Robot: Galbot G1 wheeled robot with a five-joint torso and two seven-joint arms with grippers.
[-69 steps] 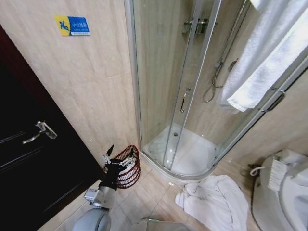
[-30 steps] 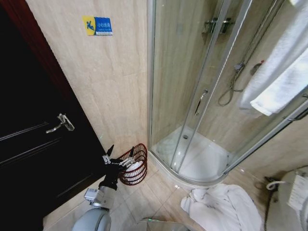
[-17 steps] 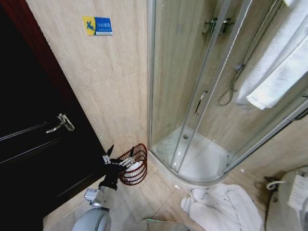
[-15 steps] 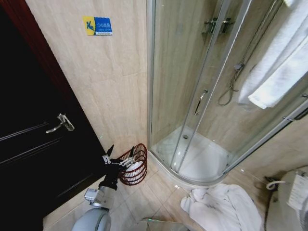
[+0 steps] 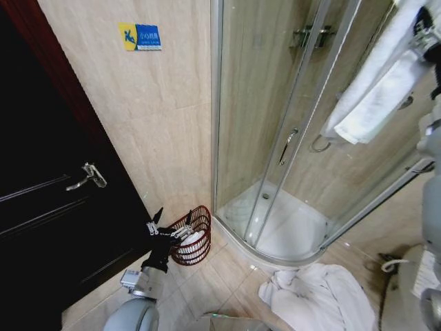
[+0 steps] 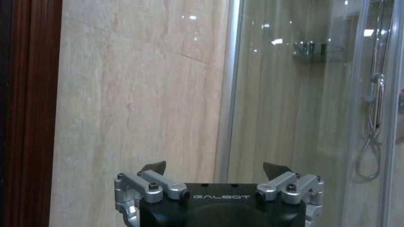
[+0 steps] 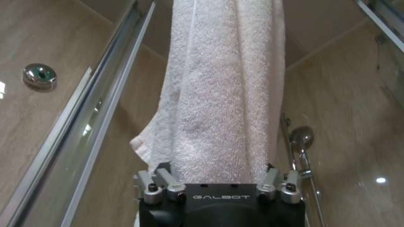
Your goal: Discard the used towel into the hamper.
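White terry cloth is what your right gripper (image 7: 218, 182) is working on: the towel (image 5: 375, 93) is hanging folded at the upper right, in front of the glass shower enclosure (image 5: 275, 138), and in the right wrist view its lower end is running down between the 2 finger sets. The fingers are sitting on either side of the fold, but you cannot tell yet whether they are pinching it or just bracketing it, so confirm a firm hold before pulling. Aim to be gripping both layers of the fold, not 1 loose edge, or the cloth is likely to slide out as it comes away.

Your left gripper (image 5: 170, 222) is waiting low on the left with its fingers spread and nothing between them, hovering well above and short of the hamper (image 5: 196, 238). That reddish wire basket is standing on the floor tiles against the wall, just beside the shower base, with something pale already showing inside. A second white towel (image 5: 313, 296) is lying crumpled on the floor, well apart from the basket.

While lifting, be drawing the towel clear of its support rather than dragging it along the glass.
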